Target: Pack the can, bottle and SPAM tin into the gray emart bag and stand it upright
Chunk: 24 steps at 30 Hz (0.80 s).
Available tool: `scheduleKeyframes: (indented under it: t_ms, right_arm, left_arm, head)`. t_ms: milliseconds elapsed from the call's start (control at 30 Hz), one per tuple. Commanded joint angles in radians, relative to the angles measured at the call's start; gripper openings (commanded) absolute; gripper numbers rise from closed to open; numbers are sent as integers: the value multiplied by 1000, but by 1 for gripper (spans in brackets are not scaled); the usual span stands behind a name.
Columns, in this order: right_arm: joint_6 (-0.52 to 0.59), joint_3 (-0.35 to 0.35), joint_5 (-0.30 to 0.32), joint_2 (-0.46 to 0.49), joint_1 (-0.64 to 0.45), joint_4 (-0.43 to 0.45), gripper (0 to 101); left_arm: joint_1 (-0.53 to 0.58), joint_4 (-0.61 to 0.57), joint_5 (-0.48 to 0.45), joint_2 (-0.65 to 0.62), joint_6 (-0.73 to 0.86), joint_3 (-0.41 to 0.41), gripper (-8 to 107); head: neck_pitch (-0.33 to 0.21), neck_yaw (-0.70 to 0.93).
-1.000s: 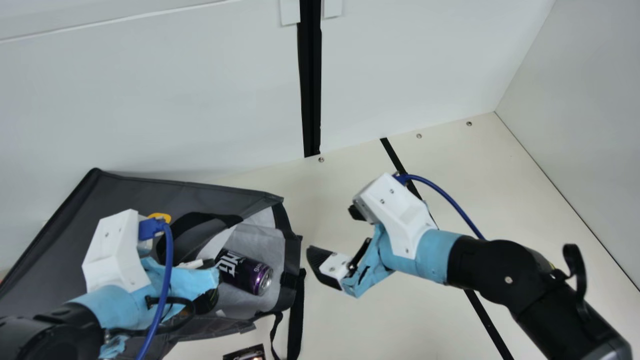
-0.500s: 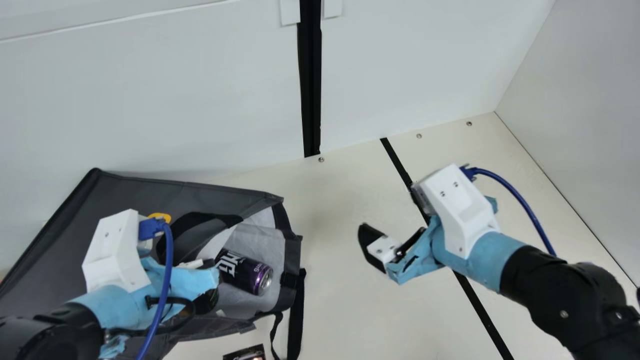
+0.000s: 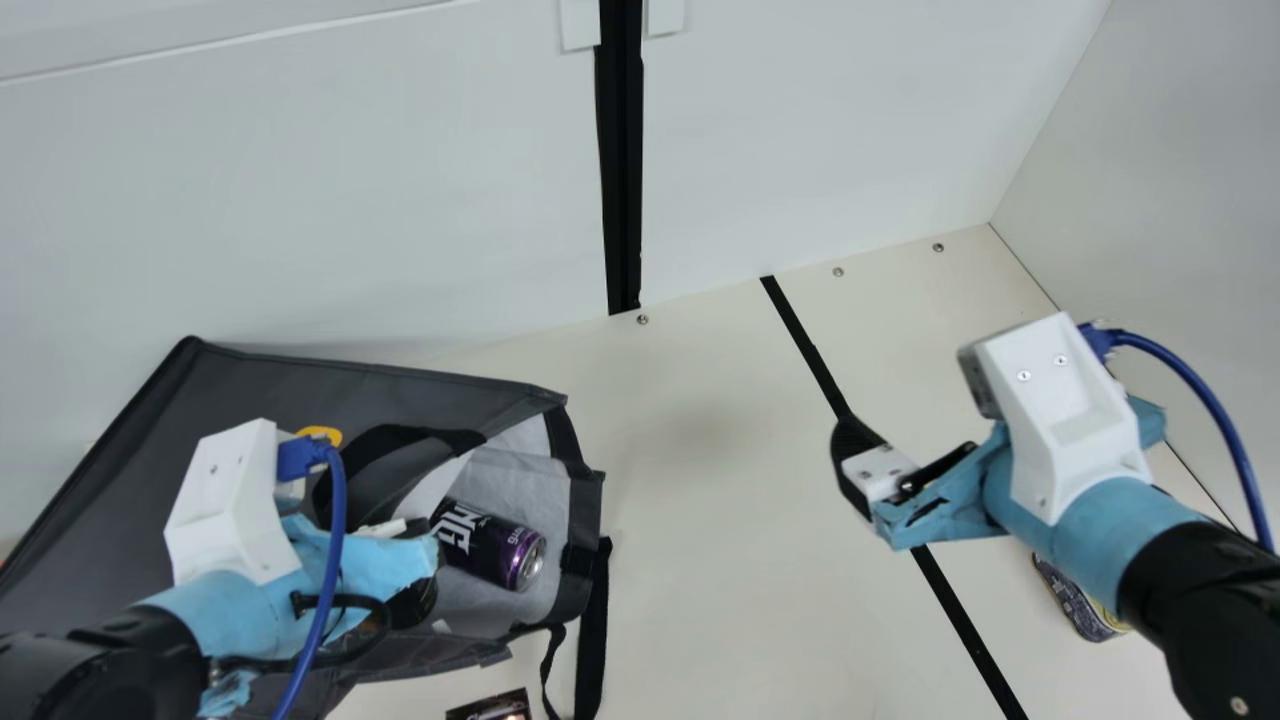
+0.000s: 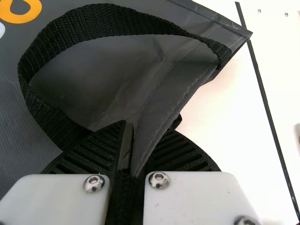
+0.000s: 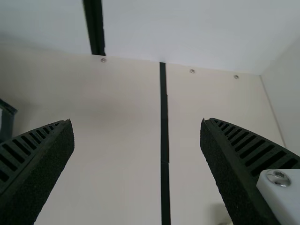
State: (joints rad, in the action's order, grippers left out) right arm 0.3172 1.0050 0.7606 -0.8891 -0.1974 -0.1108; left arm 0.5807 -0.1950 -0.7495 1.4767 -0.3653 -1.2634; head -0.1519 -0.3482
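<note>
I see the big gray bag lying on its side on the cream table, with its mouth open toward the middle. The black and purple can is inside, just behind the mouth. It lies on its side on the pale lining, and its shiny round end points out. Near it, partly under the left claw, is a dark round thing, but I can't tell what it is. The left claw is over the bag, and in its own wrist view it is pinching a fold of gray cloth tight between its two black fingers. A black strap makes a big loop on the bag beside that fold. Another black strap hangs from the bag's mouth onto the table. Close to that strap, outside the bag, is a small dark box, partly cut off by the edge of my view. The right claw is well apart from the bag, up over the table by the long black line. Its fingers are spread wide with nothing between them.
</note>
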Motion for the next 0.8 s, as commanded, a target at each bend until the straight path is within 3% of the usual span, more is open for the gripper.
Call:
scheduleKeyframes:
  t_ms: [0,767]
  right_arm:
    - [-45,15,14,6,-10,64,95]
    - [-318,245,281,38,-61,397,95]
  left_arm:
    - [0,0,0,0,0,0,-8]
    - [0,0,0,0,0,0,-8]
  head:
    - [-23,-1]
    - [-23,-1]
